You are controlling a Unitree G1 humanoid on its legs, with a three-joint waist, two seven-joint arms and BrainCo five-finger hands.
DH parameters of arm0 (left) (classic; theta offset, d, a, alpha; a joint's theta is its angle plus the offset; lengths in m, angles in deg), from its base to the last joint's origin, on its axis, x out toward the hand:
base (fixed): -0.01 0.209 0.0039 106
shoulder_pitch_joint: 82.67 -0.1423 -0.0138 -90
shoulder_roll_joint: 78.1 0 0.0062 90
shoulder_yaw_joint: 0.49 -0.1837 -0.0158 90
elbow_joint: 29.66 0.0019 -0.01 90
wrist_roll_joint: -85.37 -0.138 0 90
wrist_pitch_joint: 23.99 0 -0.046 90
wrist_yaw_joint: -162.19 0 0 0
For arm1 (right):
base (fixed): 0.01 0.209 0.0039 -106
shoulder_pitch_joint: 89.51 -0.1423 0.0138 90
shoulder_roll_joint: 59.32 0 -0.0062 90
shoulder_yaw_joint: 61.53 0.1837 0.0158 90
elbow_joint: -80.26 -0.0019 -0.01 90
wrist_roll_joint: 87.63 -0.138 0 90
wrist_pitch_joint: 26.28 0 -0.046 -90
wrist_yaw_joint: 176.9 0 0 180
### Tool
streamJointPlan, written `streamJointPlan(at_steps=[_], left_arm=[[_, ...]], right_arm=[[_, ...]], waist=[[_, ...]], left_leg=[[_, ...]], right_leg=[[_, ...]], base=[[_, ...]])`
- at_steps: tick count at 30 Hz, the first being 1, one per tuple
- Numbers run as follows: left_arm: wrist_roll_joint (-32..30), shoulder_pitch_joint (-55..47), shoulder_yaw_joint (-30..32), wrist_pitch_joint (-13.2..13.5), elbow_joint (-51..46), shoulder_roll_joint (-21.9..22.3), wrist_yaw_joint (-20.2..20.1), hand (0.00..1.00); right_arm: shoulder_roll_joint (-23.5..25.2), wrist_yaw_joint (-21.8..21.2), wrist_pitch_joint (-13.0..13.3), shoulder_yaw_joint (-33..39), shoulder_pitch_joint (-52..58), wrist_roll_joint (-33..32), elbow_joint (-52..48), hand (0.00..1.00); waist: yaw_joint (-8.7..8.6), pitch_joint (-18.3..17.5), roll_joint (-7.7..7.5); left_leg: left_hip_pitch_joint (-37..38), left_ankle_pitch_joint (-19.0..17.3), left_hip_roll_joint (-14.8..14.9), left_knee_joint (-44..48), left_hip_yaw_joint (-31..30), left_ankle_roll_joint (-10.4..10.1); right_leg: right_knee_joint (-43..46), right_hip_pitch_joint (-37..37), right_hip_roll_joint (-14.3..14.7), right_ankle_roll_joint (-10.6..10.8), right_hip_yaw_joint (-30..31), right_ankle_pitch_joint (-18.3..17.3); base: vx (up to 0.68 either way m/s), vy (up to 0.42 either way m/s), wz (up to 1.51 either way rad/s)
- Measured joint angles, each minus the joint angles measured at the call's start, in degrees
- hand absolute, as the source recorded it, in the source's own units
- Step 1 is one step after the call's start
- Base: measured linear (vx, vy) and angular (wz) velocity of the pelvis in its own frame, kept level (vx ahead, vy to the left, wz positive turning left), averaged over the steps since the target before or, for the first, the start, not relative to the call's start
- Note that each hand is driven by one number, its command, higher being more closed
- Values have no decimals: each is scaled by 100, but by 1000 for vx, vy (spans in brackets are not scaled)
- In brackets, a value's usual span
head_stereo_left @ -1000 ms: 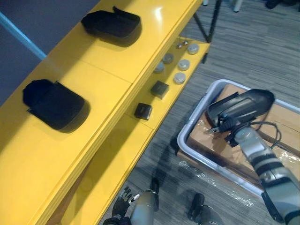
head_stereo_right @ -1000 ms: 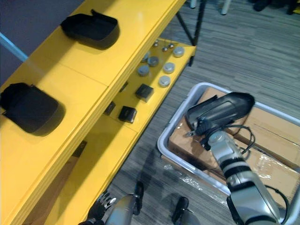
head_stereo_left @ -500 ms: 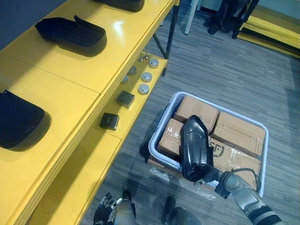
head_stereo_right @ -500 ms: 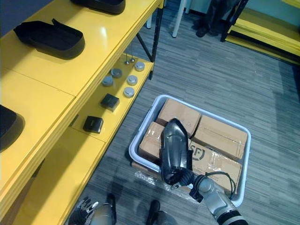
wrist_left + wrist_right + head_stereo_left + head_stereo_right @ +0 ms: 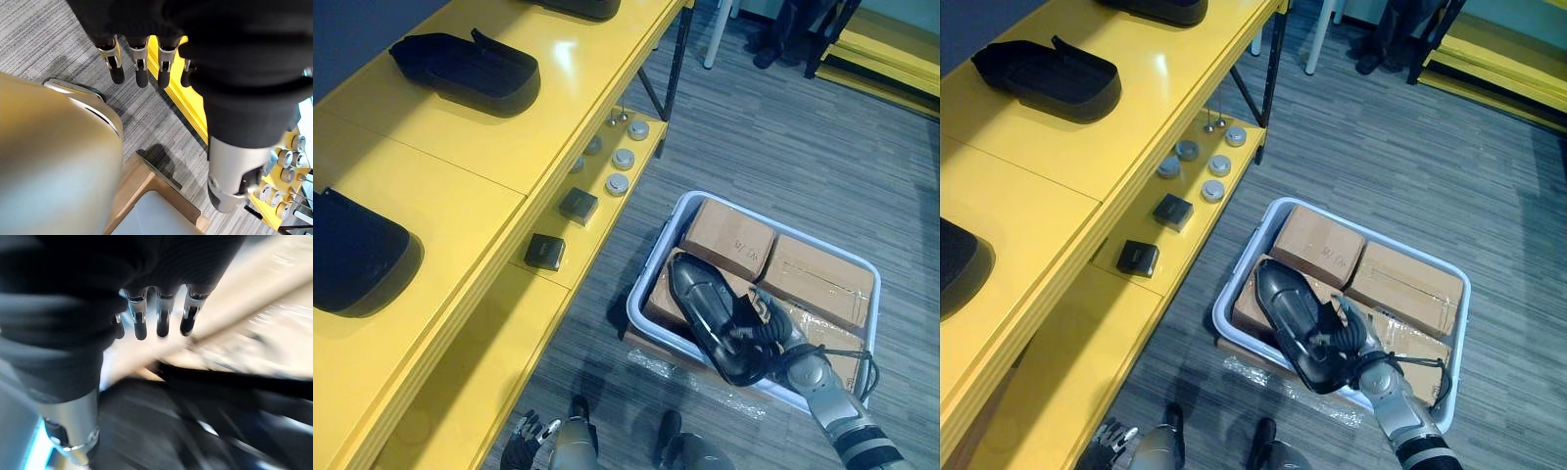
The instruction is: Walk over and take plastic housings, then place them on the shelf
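Left eye view, bottom edge first: the left hand hangs low over the grey floor, fingers relaxed and holding nothing. Lower right, the right hand is open at a black plastic housing that rests at the near-left corner of a pale bin packed with cardboard boxes. Up the left side runs the yellow shelf, with a second housing at the left edge, a third housing at upper left, and small black blocks and grey discs on the level beneath.
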Motion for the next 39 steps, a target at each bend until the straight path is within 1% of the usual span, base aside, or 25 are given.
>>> streamJointPlan(at_steps=[1, 3, 4, 7, 10, 14, 15, 16, 17, 18, 19, 20, 21, 22, 23, 24, 26, 27, 28, 30, 31, 33, 35, 37, 39], left_arm=[[-1, -1, 1, 7, 0, 1, -10, 0], [-13, 0, 2, 21, 0, 4, -17, 0], [-14, -1, 2, 33, 1, 7, -17, 0], [-15, -1, 1, 34, 2, 10, -15, 0], [-14, 0, -4, 1, 5, 9, -15, 0], [13, 4, -25, -5, 8, 19, -14, 0], [33, 23, -39, 0, 7, 24, -15, 0], [71, 26, -44, 2, 7, 28, -15, 0], [126, 44, -68, 1, 14, 35, -12, 0], [131, 67, -126, 5, 27, 48, -6, 0], [132, 72, -148, 9, 27, 50, -6, 0], [133, 73, -175, 16, 33, 61, -7, 0], [138, 78, -205, 22, 99, 83, -7, 0], [148, 85, -229, 28, 122, 83, -7, 0], [197, 91, -244, 18, 134, 97, -6, 0], [252, 97, -248, 3, 157, 119, -2, 0], [344, 101, -257, 3, 233, 151, 2, 0], [360, 106, -265, -1, 263, 158, 5, 0], [359, 114, -273, -1, 263, 157, 5, 0], [433, 127, -284, -18, 272, 152, 2, 0], [474, 128, -285, -28, 272, 152, 2, 0], [526, 127, -284, -85, 252, 144, 2, 0], [525, 128, -284, -149, 182, 130, 4, 0], [523, 128, -286, -202, 84, 133, 10, 0], [526, 132, -370, -200, -60, 136, 7, 0]], right_arm=[[0, 127, 231, 21, -69, -66, -54, 0], [1, 334, 386, 28, -154, -73, -67, 0], [6, 480, 397, 40, -219, -77, -62, 0], [103, 603, 370, 229, -287, -73, -10, 0], [106, 532, 47, 241, -563, -76, 455, 0], [58, 185, -510, 152, -987, -109, 1316, 0], [-31, 79, -729, 33, -1075, -107, 1445, 0], [-74, 40, -812, -54, -1155, -107, 1564, 0], [-107, 20, -965, -103, -1257, -108, 1703, 0], [-127, 11, -1194, -103, -1406, -124, 1926, 0], [-131, 1, -1269, -102, -1476, -149, 2035, 0], [-140, -37, -1444, -105, -1553, -150, 2126, 0], [-157, -151, -1690, -124, -1699, -173, 2327, 0], [-191, -217, -1767, -169, -1748, -178, 2400, 0], [-275, -467, -1933, -286, -1840, -176, 2562, 0], [-316, -622, -2007, -319, -1872, -155, 2746, 0], [-401, -792, -2052, -325, -1917, 51, 2805, 0], [-465, -1055, -2085, -340, -1971, 284, 2932, 100], [-495, -1139, -2091, -351, -1992, 365, 2984, 100], [-547, -1392, -2194, -501, -1994, 975, 3114, 100], [-556, -1417, -2222, -504, -1994, 1075, 3132, 100], [-555, -1679, -2446, -508, -1985, 1635, 3158, 100], [-492, -1756, -2597, -513, -1940, 2041, 3278, 100], [-376, -1645, -2748, -514, -1845, 2305, 3388, 100], [-151, -1135, -3018, -524, -1726, 2508, 3556, 100]], waist=[[2, 0, 0], [15, 0, 0], [20, 0, 0], [18, 0, 1], [16, -3, 7], [39, -11, 47], [79, -9, 66], [109, -10, 70], [154, 1, 94], [181, 11, 167], [195, 27, 195], [228, 34, 233], [270, 21, 301], [280, 31, 327], [296, 39, 367], [328, 56, 399], [331, 50, 441], [337, 43, 458], [348, 45, 462], [351, 47, 469], [353, 47, 468], [390, 46, 468], [398, 42, 462], [404, 34, 459], [399, 5, 456]], left_leg=[[2, 1, -2, 0, -1, 1], [2, 3, -9, -1, -3, 4], [2, 9, -21, -6, -5, 14], [-7, 21, -42, -37, -4, 31], [-49, 57, -88, -79, -10, 62], [-234, 97, -154, -54, -111, 89], [-320, 99, -165, -26, -161, 91], [-351, 102, -169, -17, -169, 94], [-392, 104, -175, -2, -187, 97], [-471, 109, -204, 30, -273, 105], [-479, 114, -217, 29, -287, 112], [-493, 118, -232, 29, -292, 119], [-556, 125, -255, 39, -301, 130], [-585, 129, -264, 47, -309, 136], [-657, 142, -288, 56, -327, 154], [-695, 153, -309, 57, -329, 165], [-706, 160, -329, 67, -336, 175], [-706, 159, -336, 83, -345, 175], [-706, 160, -342, 86, -358, 175], [-705, 164, -385, 105, -467, 179], [-703, 166, -398, 108, -483, 181], [-627, 168, -425, 94, -501, 185], [-534, 167, -443, 66, -516, 184], [-409, 167, -473, 15, -522, 185], [-246, 213, -529, -149, -500, 188]], right_leg=[[-2, 2, -2, 0, 0, 0], [-3, 4, -7, 1, -2, 1], [-2, 2, -19, 3, -3, 2], [-1, -13, -40, 14, -3, 9], [1, -66, -80, 31, -11, 21], [0, -173, -137, 44, -133, 34], [3, -220, -144, 44, -159, 34], [5, -245, -148, 44, -167, 35], [7, -266, -155, 43, -186, 35], [6, -276, -183, 43, -278, 35], [10, -275, -196, 43, -282, 35], [14, -282, -211, 43, -288, 35], [33, -342, -236, 44, -296, 34], [42, -366, -245, 44, -303, 34], [77, -438, -269, 45, -313, 34], [118, -489, -294, 47, -314, 32], [132, -492, -317, 52, -324, 29], [140, -480, -325, 55, -333, 27], [147, -474, -331, 56, -346, 24], [194, -411, -374, 71, -450, -12], [218, -402, -395, 75, -469, -26], [234, -304, -425, 90, -491, -43], [220, -203, -441, 101, -521, -50], [209, -86, -465, 121, -555, -65], [161, 23, -511, 132, -552, -71]], base=[[0, 0, 0], [0, 0, 0], [0, 0, 0], [0, 0, 0], [-5, 12, 4], [16, 9, 14], [30, 7, 20], [27, 7, 13], [22, 2, 18], [23, 5, 21], [21, 16, 20], [10, 24, 10], [4, 24, 7], [-6, 19, 9], [-12, 14, 7], [-11, 10, 8], [-6, 8, 5], [-10, 9, 5], [-18, 6, 13], [-24, -7, 23], [-26, -4, 22], [-20, 10, 10], [-11, 9, 6], [-4, 2, 6], [5, 4, 3]])
